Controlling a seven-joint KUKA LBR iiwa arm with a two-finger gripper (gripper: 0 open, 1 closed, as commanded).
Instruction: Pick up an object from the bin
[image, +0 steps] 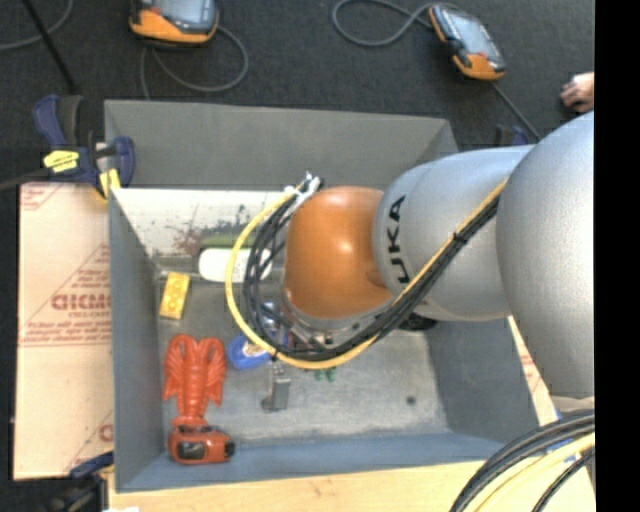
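Single camera above bin (130, 320), tilted slightly sideways; arm (470, 240) enters from right.

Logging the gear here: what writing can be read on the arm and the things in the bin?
"UKA": black letters on the arm's grey link, start hidden beside the orange cover.
No legible text on the yellow block or the red lobster toy.

The arm (470, 240) reaches in from the right, pincer (276, 388) pointing down.
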